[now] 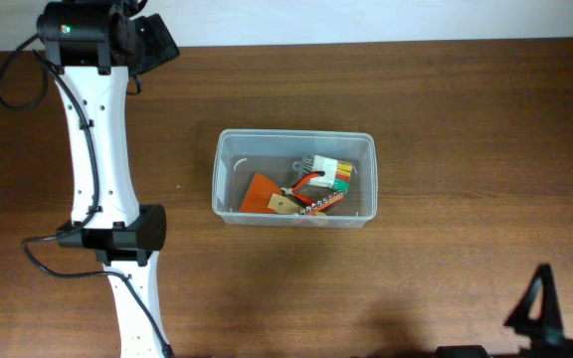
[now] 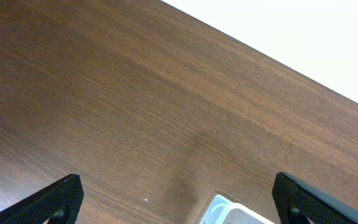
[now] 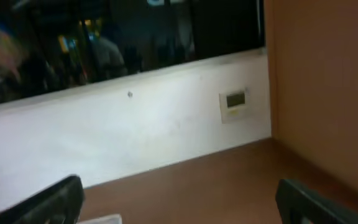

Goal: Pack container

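Spread wide, gripping nothing: fingers [image 2: 61, 198] of the left gripper [image 2: 179, 204], aimed at bare table [image 2: 135, 93], with only a corner of the tub [image 2: 229, 213] at the frame's bottom edge. Likewise parted and empty: the right gripper [image 3: 185, 202], tilted up toward a wall [image 3: 166, 124], away from the work.

Seen from overhead, both well apart from the tub, one at the far left corner, one at the near right edge. Tub mid-table, upright, no lid on it. Inside, an orange piece in its left half; bunched toward its right half, a white block [image 1: 331, 171] with coloured stripes, and a red strip [image 1: 318, 204] of small bits.

Nothing loose in view outside the tub. Reads as packing done or nearly so. At most a lid to fit, though none in sight.
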Robot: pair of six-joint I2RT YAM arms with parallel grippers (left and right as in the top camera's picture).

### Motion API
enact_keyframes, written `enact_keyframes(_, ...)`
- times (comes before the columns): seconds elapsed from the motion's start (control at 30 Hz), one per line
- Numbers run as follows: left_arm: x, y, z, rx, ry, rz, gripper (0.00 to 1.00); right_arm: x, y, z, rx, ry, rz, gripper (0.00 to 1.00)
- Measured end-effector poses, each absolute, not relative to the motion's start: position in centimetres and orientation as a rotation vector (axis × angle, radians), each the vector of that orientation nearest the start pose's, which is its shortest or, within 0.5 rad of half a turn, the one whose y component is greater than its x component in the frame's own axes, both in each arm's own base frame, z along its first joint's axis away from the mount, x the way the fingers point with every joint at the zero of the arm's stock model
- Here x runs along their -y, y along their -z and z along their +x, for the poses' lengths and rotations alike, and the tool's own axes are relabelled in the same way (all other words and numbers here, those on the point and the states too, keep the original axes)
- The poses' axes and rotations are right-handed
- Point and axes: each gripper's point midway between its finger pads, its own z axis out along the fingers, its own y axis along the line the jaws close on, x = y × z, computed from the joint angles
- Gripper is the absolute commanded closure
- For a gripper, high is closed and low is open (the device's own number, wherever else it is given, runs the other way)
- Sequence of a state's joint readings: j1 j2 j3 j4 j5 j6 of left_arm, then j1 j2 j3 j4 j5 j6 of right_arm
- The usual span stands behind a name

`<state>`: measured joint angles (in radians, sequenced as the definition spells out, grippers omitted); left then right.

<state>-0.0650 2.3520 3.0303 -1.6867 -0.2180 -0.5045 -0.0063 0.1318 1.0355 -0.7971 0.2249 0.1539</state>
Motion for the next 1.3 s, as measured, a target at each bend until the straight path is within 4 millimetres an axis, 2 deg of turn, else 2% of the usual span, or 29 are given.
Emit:
enact_keyframes(0.3, -0.5, -29.7, 48.9, -2.464, -0.061, -0.633, 0.01, 4.4, -33.7, 17.5, -1.402, 0.061, 0.313, 0.01)
enact_keyframes(0.43, -0.5, -29.7, 48.9, -2.464, -0.061, -0.633, 0.01, 4.4, -31.3, 20.1, -1.368, 0.052, 0.308, 0.01)
enact_keyframes(0.57, -0.5, -29.7, 48.9, -2.464, -0.06, -0.632, 0.01, 4.1, -28.7, 21.7, -1.372, 0.036, 0.289, 0.01)
enact_keyframes(0.67, -0.5, -29.7, 48.9, -2.464, -0.061, -0.633, 0.01, 3.8, -27.3, 22.0, -1.39, 0.028, 0.277, 0.02)
enact_keyframes(0.83, -0.5, -29.7, 48.9, -2.464, -0.061, -0.633, 0.01, 3.5, -26.7, 22.1, -1.41, 0.016, 0.263, 0.01)
enact_keyframes(1.1, -0.5, -29.7, 48.9, -2.464, -0.061, -0.633, 0.01, 3.4, -24.2, 22.3, -1.512, 0.022, 0.264, 0.01)
enact_keyframes(1.3, -0.5, -29.7, 48.9, -2.464, -0.061, -0.633, 0.01, 3.4, -20.9, 23.1, -1.58, 0.028, 0.266, 0.01)
